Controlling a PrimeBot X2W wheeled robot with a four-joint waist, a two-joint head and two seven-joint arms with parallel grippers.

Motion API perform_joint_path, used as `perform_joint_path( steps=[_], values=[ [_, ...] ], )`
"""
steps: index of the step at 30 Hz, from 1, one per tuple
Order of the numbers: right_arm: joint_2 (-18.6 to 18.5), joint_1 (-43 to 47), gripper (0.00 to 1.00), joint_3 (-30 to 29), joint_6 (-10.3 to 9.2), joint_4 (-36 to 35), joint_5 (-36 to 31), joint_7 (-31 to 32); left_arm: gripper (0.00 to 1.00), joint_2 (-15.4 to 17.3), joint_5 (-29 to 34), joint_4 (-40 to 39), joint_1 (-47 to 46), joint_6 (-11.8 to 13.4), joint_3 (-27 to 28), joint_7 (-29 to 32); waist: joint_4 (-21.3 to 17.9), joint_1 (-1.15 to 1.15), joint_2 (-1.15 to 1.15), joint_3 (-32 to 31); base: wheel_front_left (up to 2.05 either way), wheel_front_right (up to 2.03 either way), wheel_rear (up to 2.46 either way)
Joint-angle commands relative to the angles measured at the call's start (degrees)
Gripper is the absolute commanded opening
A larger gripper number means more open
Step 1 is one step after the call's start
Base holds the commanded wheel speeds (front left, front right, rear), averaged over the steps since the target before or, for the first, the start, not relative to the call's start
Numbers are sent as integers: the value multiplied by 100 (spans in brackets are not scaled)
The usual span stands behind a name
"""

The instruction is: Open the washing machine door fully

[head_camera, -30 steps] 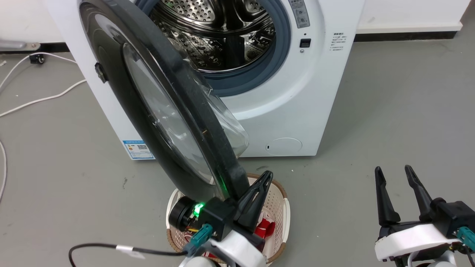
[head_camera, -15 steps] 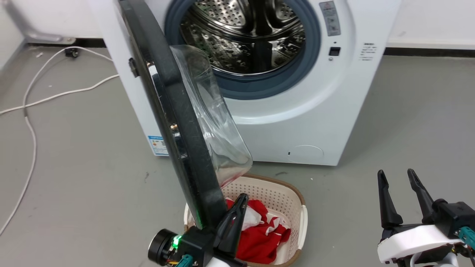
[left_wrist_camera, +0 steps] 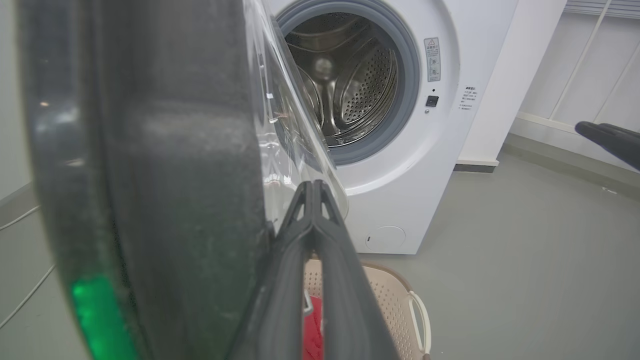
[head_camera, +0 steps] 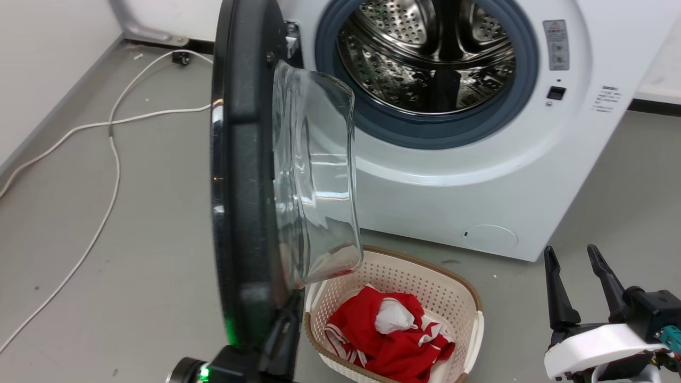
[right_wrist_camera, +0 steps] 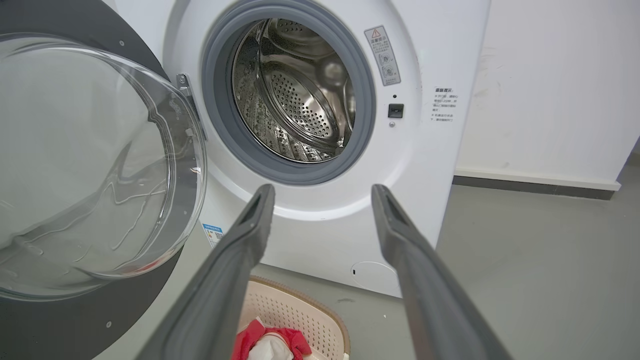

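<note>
Our left tool (left_wrist_camera: 312,189), clenched on nothing, seems to bear with its closed fingers on the inner rim of the washing machine door (head_camera: 239,186) just to its left. The door stands about square to the washing machine (head_camera: 479,202) ahead. We should push leftward along the hinge's arc, flat against the rim and clear of the laundry basket (head_camera: 471,300) below. Our right tool (head_camera: 570,251) idles with its fingers spread.

The washing machine door (head_camera: 242,159) sticks out edge-on toward me, and its glass bowl (head_camera: 314,175) bulges right, close over the laundry basket (head_camera: 415,274), so that gap's tight. The drum mouth (head_camera: 425,64) beyond is wide open. Right of the basket it's bare floor (head_camera: 638,202), with free air around my right gripper (head_camera: 570,248). Left of the door there's a white cable (head_camera: 113,154) lying on the floor.
</note>
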Motion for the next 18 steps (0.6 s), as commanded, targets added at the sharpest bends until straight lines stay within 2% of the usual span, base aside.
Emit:
perform_joint_path(
  steps=[1, 11, 13, 18],
  values=[
    [9, 38, 100, -1, -2, -26, -32, 11, 0, 82, -37, -13, 73, 95, 148, -44, 116, 0, 0, 6, 0, 0, 0],
    [9, -66, 100, 48, -3, -86, -74, 88, 0, 396, -435, 91, 60, 406, 1127, -205, 199, 0, 0, 80, 0, 0, 0],
    [9, -69, 100, 53, -2, -89, -57, 104, 0, 577, -702, 196, -50, 374, 1648, -290, 159, 0, 0, 133, 0, 0, 0],
    [9, -120, 100, 22, -2, -94, -69, 116, 0, 883, -910, 601, -328, 206, 2223, -359, 131, 0, 0, 207, 0, 0, 0]
  ],
)
